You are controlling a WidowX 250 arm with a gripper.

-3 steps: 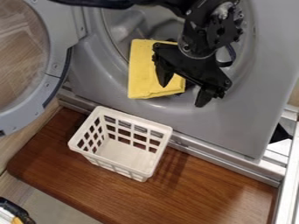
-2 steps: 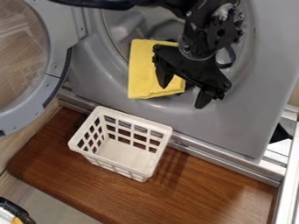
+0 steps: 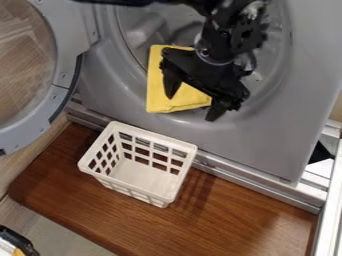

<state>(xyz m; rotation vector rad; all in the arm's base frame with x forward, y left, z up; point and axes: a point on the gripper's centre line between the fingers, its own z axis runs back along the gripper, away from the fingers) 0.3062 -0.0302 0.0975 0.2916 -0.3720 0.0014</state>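
We see the black gripper [image 3: 192,106] hanging from the upper part of the view, in front of the round opening [image 3: 284,70] of a grey front-loading machine [image 3: 260,145]. Its two fingers stand wide apart, one toward the left and the other lower and to the right, and we see nothing clamped between them. The folded yellow cloth [image 3: 157,92] lies at the lower left part of the opening, hanging over its rim, partly behind the gripper. The left finger overlaps the cloth in our view, and the right fingertip is just beside its lower right corner; we cannot tell whether either finger touches it. To the left we see the machine's round door [image 3: 63,75] swung open, with a clear pane [image 3: 23,65] set in a grey ring. Below the opening, a white plastic basket [image 3: 155,135] with grid-like walls stands upright on a reddish-brown wooden board [image 3: 234,220], near the machine's lower edge and well apart from the gripper. A metal rail [image 3: 247,181] runs at a slant between the machine and the board, and at the right edge we see silvery framing [image 3: 328,210]. A black object [image 3: 20,241] with white and yellow parts shows in the lower left corner.
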